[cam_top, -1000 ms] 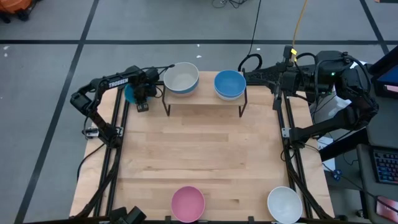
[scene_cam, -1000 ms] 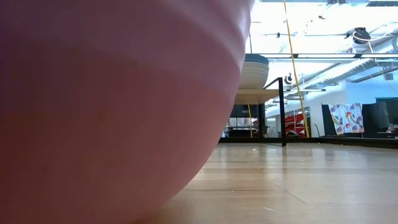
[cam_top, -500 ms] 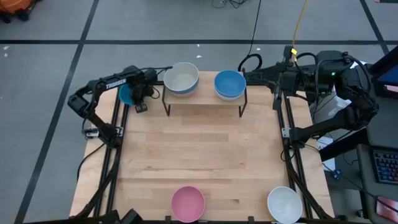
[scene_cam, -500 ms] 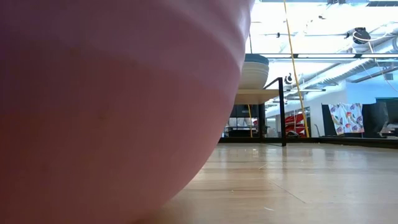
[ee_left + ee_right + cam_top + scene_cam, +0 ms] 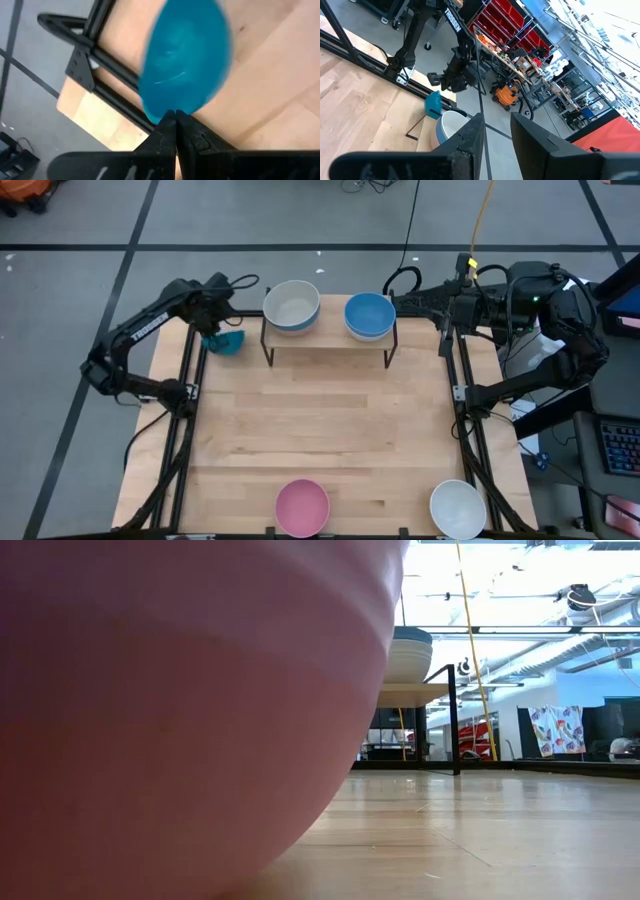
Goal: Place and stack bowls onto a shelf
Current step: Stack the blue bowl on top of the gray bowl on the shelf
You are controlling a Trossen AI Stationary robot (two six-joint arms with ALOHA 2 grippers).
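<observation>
I have the teal bowl (image 5: 225, 341) in my left gripper (image 5: 172, 116). It is a small round plastic bowl, glossy, and it hangs tilted on edge rather than level. On the left wrist camera the two dark fingers (image 5: 161, 134) are pressed nearly together, pinching the bowl's rim between their tips, with the bowl's body sticking out past the fingertips over the table's (image 5: 320, 430) corner and its black frame. From above, the gripper sits just off the left end of the shelf (image 5: 330, 338), the bowl beside the shelf's near left leg and not touching it.

On the shelf I see a grey-white bowl (image 5: 291, 305) on a blue one at the end nearer my left fingers, and a blue bowl (image 5: 369, 314) on a white one at the far end.

A pink bowl (image 5: 302, 506) and a white bowl (image 5: 458, 508) sit at the table's front edge, well apart from both grippers. The pink one fills most of the low camera.

My right gripper (image 5: 492, 125) waits off the table's right rear corner, its fingers (image 5: 470, 135) slightly spread around nothing.
</observation>
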